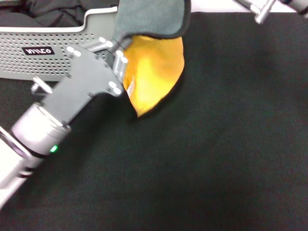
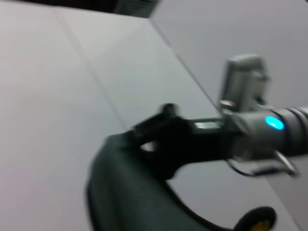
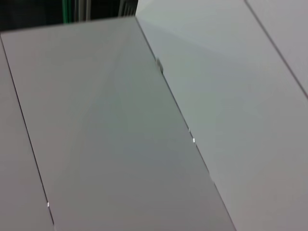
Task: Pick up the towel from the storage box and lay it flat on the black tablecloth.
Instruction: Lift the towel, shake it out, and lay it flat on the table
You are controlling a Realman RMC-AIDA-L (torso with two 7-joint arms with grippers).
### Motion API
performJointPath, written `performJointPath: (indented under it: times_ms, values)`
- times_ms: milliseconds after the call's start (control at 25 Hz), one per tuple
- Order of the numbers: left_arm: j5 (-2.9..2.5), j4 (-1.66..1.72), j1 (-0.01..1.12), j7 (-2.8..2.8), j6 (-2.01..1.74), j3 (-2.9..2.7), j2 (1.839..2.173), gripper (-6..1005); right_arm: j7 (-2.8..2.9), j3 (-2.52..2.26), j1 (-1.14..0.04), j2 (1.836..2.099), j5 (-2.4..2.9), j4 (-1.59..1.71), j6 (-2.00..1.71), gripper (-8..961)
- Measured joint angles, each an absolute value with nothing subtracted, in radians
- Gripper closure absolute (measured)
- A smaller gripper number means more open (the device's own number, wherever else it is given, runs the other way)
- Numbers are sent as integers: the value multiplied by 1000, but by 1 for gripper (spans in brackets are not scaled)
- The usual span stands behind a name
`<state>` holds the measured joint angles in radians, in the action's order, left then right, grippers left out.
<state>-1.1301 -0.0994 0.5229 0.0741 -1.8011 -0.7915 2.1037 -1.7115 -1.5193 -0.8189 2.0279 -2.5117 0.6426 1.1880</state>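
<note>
The towel (image 1: pixel 154 72) hangs in the air over the black tablecloth (image 1: pixel 216 154), just right of the storage box (image 1: pixel 53 65). Its yellow-orange face droops below and its grey face folds over the top. My left gripper (image 1: pixel 120 50) is shut on the towel's left edge, its fingertips hidden in the cloth. Only part of my right arm (image 1: pixel 262 10) shows at the head view's top right. In the left wrist view my right gripper (image 2: pixel 154 137) is shut on the grey side of the towel (image 2: pixel 130 192), which hangs from it.
A dark black cloth heap (image 1: pixel 53 12) lies inside the grey perforated box at the back left. The tablecloth stretches across the front and right. The right wrist view shows mostly pale grey panels.
</note>
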Motion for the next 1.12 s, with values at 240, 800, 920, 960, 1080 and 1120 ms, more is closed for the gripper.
performJointPath:
  times_ms: [240,800,920,960,1080,1120]
  values:
    - [-1077,98,445,-482,-1839,-791,2096,953,-1845,-1522,-721,2019,-2276,654,1244,949]
    - [-1020,404,384,-1136,-1860,-790,2015,958,-2074,-1314,-492,2017,-1833,899,1283,948]
    - [-1024,422,395,-1178,-1852,-790,1994,958,-2080,-1295,-487,2016,-1807,907,1305,948]
    - [-1034,421,392,-1182,-1849,-790,1990,958,-2077,-1296,-485,2015,-1798,907,1323,948]
    - [-1078,422,368,-1165,-1849,-792,1990,957,-2064,-1299,-458,2019,-1764,928,1401,948]
    - [-1090,426,361,-1158,-1851,-793,1992,957,-2062,-1300,-437,2023,-1761,951,1426,948]
